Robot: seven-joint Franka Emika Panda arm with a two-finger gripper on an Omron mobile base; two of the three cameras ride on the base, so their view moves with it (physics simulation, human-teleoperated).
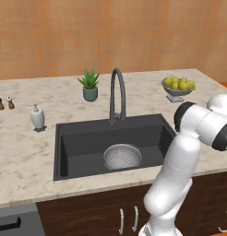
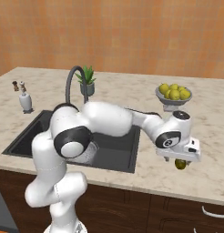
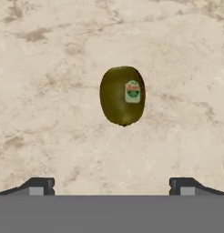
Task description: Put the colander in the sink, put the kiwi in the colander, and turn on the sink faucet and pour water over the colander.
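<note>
Olive-green oval kiwi (image 3: 122,95) lies on the marble counter right of the black sink (image 1: 87,138), where the perforated metal colander (image 1: 122,156) already waits, so I hover my gripper (image 2: 180,160) above it, jaws wide and empty.

You see the colander (image 1: 122,156), round perforated silver metal, upright on the sink (image 1: 78,138) floor near its front wall. The kiwi (image 3: 122,95), olive-green oval with a small sticker, lies on the marble counter (image 3: 50,68) near its front edge, right of the black basin. The dark gooseneck sink faucet (image 1: 117,94) stands at the sink's back edge.
</note>
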